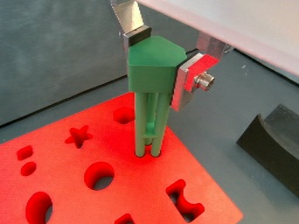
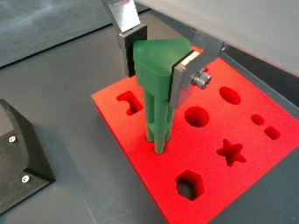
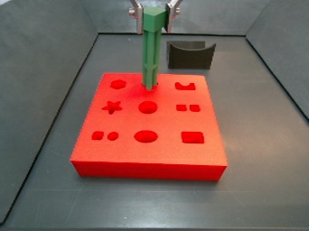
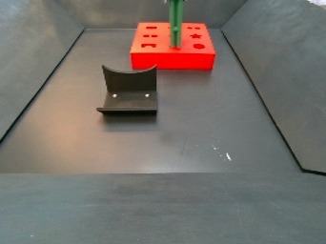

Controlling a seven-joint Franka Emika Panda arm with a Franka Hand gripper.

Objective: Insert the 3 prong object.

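Observation:
My gripper [image 1: 163,57] is shut on the head of the 3 prong object [image 1: 147,114], a slim bright green piece of parallel rods, and holds it upright. It shows in both wrist views [image 2: 158,57] and at the top of a side view [image 3: 154,11]. The green piece [image 3: 151,50] stands on the far middle of the red block [image 3: 151,126]. Its lower end meets the block's top [image 2: 176,166] between two cut-outs. How deep the tips sit is hidden. In a side view the piece [image 4: 174,14] rises from the red block [image 4: 174,52] at the far end.
The red block has several shaped holes, among them a star [image 2: 232,153] and a hexagon [image 2: 187,186]. The dark fixture [image 3: 190,54] with a U-shaped notch stands behind the block, apart from it; it also shows in another side view [image 4: 128,91]. Grey walls ring the floor.

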